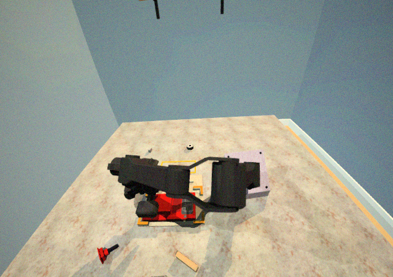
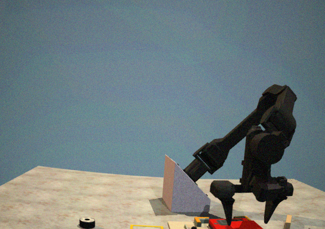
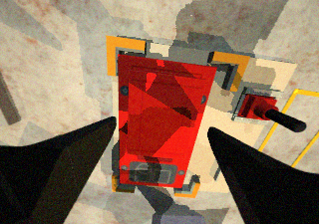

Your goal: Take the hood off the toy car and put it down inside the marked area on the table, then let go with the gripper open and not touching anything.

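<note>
Straddling the red panel (image 1: 169, 204) (image 2: 244, 224) (image 3: 159, 124), most likely the toy car's hood, with the jaws (image 1: 141, 201) (image 2: 248, 223) pointing down, one finger toward each long side. Presumably lined up this way to pinch across the narrower width, the easier span to grip. Lying within the orange corner brackets (image 1: 142, 223) (image 2: 201, 218) (image 3: 127, 43), probably so placed to stop the car sliding during the lift. Not yet inside the yellow outline (image 1: 178, 161) (image 2: 147, 225) (image 3: 269, 134), the marked area off to one side.

Spread very wide, close to the full opening, and holding nothing. Shows bare gaps beside both panel edges in the wrist view; cannot tell from these angles whether either fingertip touches anything. Probably needs centring and a little lowering before closing, or else risks catching only the upper edge.
</note>
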